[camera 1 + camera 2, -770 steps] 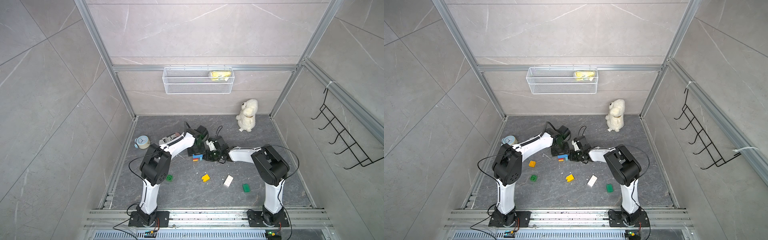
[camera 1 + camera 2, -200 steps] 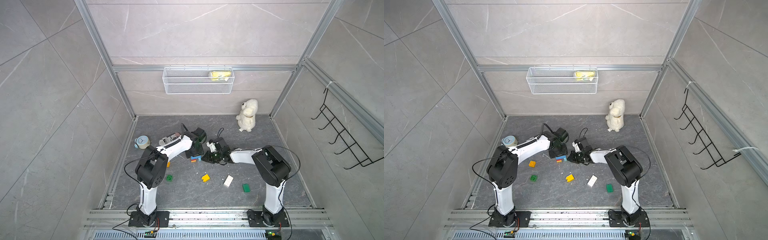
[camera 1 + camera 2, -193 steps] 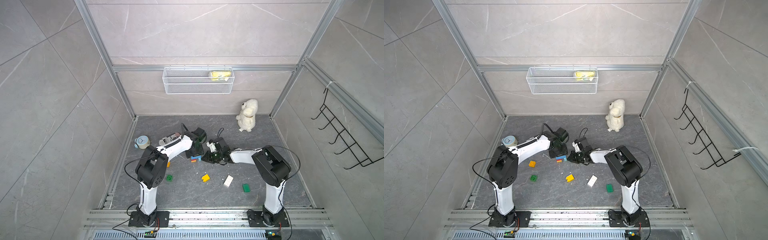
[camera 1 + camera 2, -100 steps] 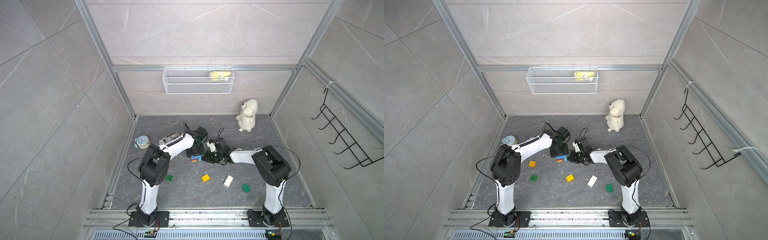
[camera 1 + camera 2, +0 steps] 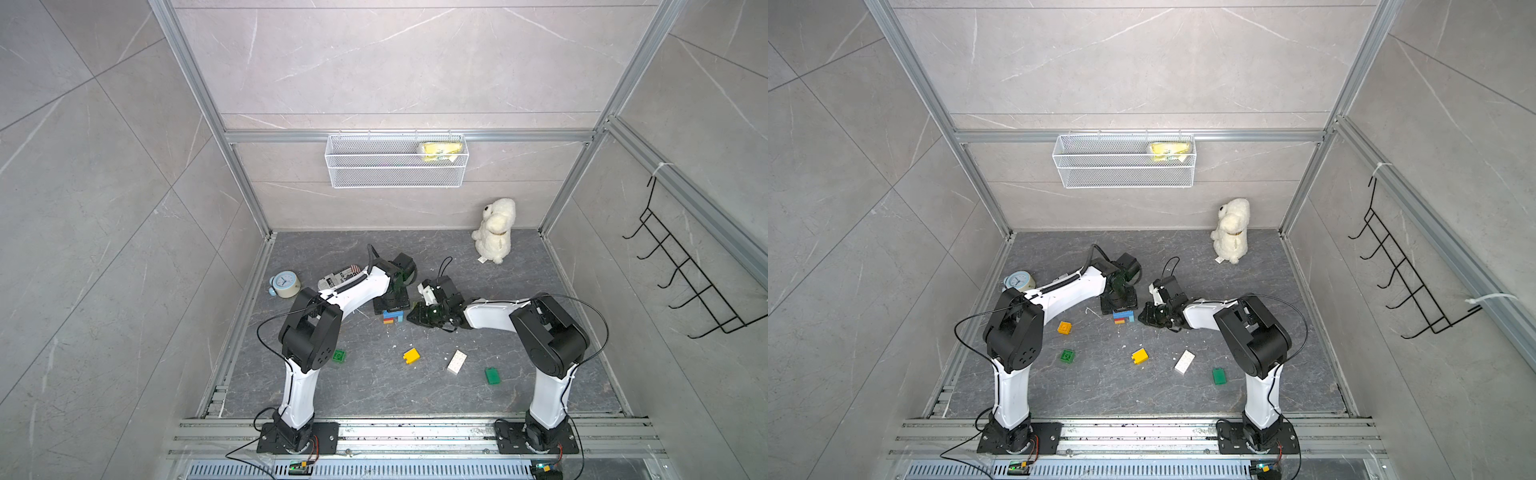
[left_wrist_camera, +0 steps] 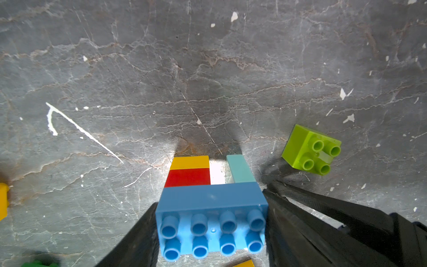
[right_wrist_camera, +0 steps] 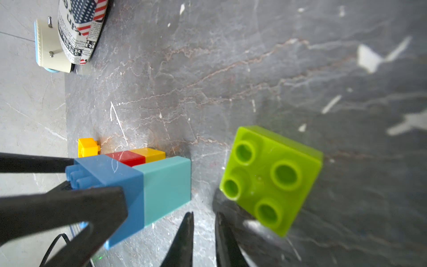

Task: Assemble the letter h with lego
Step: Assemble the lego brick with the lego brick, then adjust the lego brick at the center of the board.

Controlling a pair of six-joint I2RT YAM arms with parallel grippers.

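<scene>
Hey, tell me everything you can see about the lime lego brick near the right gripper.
The lime brick is a small square of glossy plastic with four hollow round studs, two by two. It seems to rest tilted on the dark floor, and its studded face shows in both wrist views. The right gripper, slightly parted and empty, stops just short of it; whether they touch is unclear. A gap separates it from the light blue brick.

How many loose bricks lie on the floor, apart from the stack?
6, besides the stack: orange brick and green square brick on the robot's left; yellow brick, white brick and flat green brick nearer the bases; lime brick beside the right gripper. Arms may hide more.
</scene>
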